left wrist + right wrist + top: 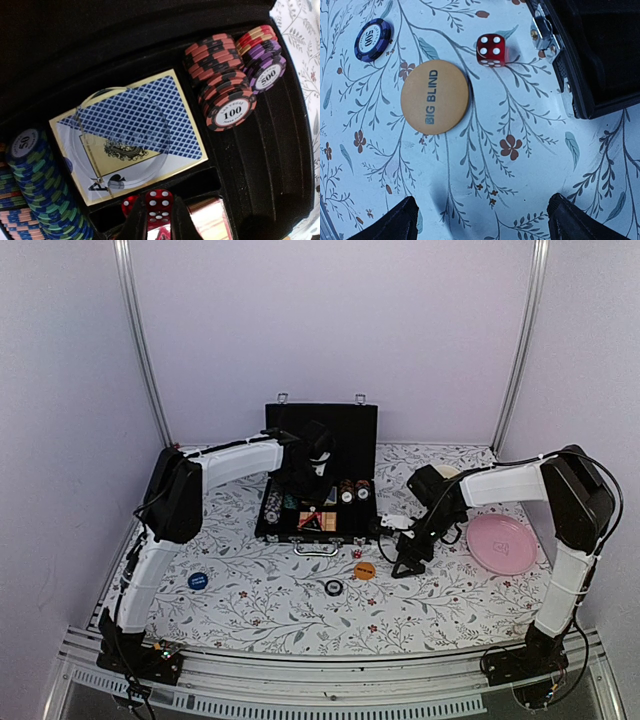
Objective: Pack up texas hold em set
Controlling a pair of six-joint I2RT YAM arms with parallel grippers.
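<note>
Floral tablecloth (270,610), briefcase (345,430) lying left-right, handle (316,549) on near side, left tool (159,215) clamping red die (159,200), right tool (480,200) apart.

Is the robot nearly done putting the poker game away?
Partly. Chips and cards sit in the open case. The left fingers pinch a red die inside. Not packed yet: Big Blind button, another die, a 500 chip, a blue button. The right fingers are open.

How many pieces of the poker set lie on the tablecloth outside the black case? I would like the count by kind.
Buttons: 2 (orange button, blue button)
Chips: 1 (dark chip)
Dice: 1 (die)
Total: 4
</note>
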